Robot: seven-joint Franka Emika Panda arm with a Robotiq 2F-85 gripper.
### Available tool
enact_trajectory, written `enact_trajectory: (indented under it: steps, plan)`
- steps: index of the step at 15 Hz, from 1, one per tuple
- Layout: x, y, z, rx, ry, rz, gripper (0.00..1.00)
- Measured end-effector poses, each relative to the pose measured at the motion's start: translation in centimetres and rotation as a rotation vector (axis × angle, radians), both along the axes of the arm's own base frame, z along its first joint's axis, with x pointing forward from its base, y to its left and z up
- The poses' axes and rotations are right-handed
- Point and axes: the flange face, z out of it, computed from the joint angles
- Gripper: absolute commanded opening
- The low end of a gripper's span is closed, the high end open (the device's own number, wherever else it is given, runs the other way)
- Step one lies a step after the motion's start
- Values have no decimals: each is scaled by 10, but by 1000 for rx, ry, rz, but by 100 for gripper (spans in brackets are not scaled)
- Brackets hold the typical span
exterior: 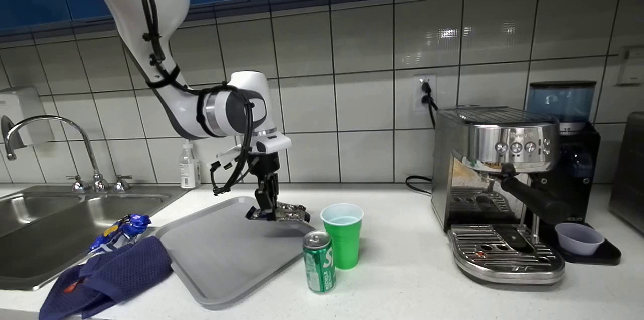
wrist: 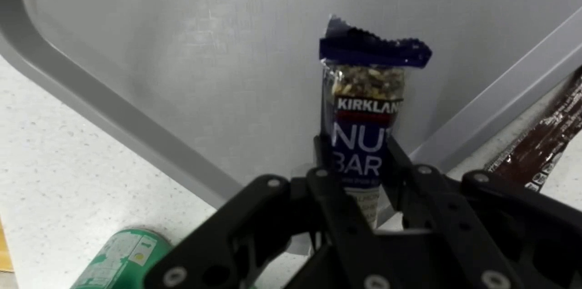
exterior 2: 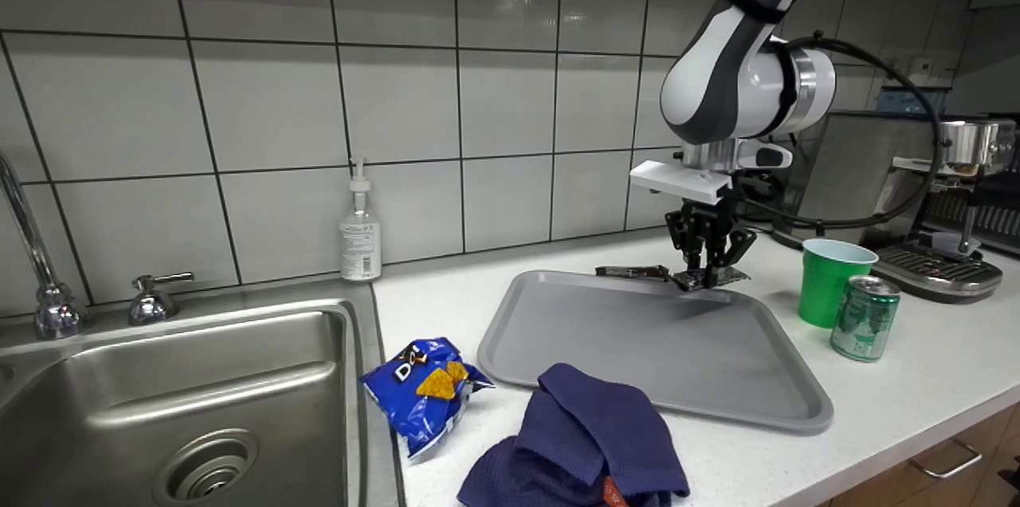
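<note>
Nut bar (wrist: 366,84): held in the gripper (wrist: 357,157) above the back corner of the tray (wrist: 182,66) toward the cup (exterior: 347,244), printed face turned to the wrist camera. Whether its underside touches the tray, I cannot tell.
Grip: jaws clenched on the nut bar across its narrow width, one on each long side, probably because that span fits between them; the gripper partly hides the near end.
Tray: flat on the counter (exterior: 402,280), its raised rim apparently meant to stop things sliding off.
Brown wrapper (wrist: 545,143): on the counter just behind the tray's rim, outside it; perhaps another snack bar.
Cup: mouth up, near the tray, standing on its narrower base.
Can (exterior: 319,262): upright, just beside the cup in both exterior views; touching or apart, I cannot tell.
Chip bag (exterior 2: 430,395): between the sink (exterior 2: 366,332) and the tray, slumped as soft packets do.
Cloth (exterior 2: 590,435): rumpled at the tray's front rim, perhaps touching it.
Soap bottle (exterior 2: 360,244): upright by the wall (exterior 2: 402,108) at the sink's corner, presumably handy for washing.
Coffee machine (exterior: 513,149): near the outlet (exterior: 418,101), likely for power.
</note>
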Motion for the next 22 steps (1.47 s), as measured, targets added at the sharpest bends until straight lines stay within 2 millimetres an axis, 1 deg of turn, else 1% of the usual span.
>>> enact_trajectory:
  steps: [4,9,13,19,20,21,22]
  plan:
    - [-7,17,-8,0,9,8,7]
    - [-7,27,-19,-7,8,-59,7]
    - [-1,27,-29,-16,8,-141,7]
    - [16,22,-40,-25,-5,-233,8]
    - [19,21,-42,-25,-8,-244,54]
    - [22,20,-43,-26,-11,-251,55]
    - [24,19,-44,-27,-12,-253,59]
